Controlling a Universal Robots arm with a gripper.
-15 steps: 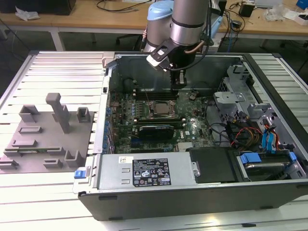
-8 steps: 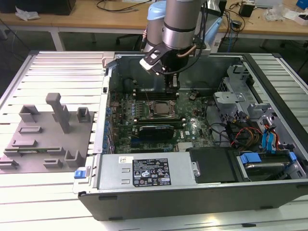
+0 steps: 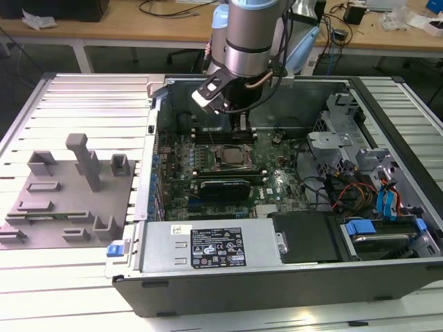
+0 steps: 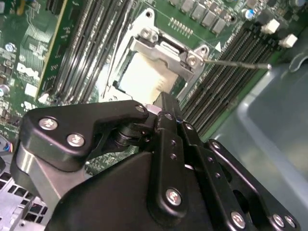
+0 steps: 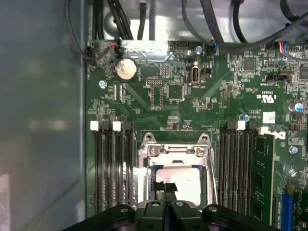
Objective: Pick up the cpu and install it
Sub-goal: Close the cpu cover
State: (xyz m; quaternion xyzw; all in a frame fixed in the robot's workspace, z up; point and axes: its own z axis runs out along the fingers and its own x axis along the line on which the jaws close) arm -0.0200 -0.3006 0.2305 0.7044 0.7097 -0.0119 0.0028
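Silver-white cpu (image 5: 185, 180) sits flat in the metal socket frame (image 5: 175, 150), right beneath the gripper (image 5: 164, 187). Its fingers are pinched together, carrying nothing, tips over the chip. Memory slots (image 5: 113, 163) run along either side.

The exterior view shows one robot arm (image 3: 249, 34), one open computer case (image 3: 277, 287) holding one motherboard (image 3: 181, 162) and one labelled power supply (image 3: 208, 249), and one grey fixture plate (image 3: 73, 197) with one tall post (image 3: 84, 159). In the first wrist view there is one cpu (image 5: 180, 183) in one socket frame (image 5: 174, 144), two banks of memory slots (image 5: 113, 168) flanking it, one seated memory module (image 5: 264, 178) and one coin cell (image 5: 126, 69).
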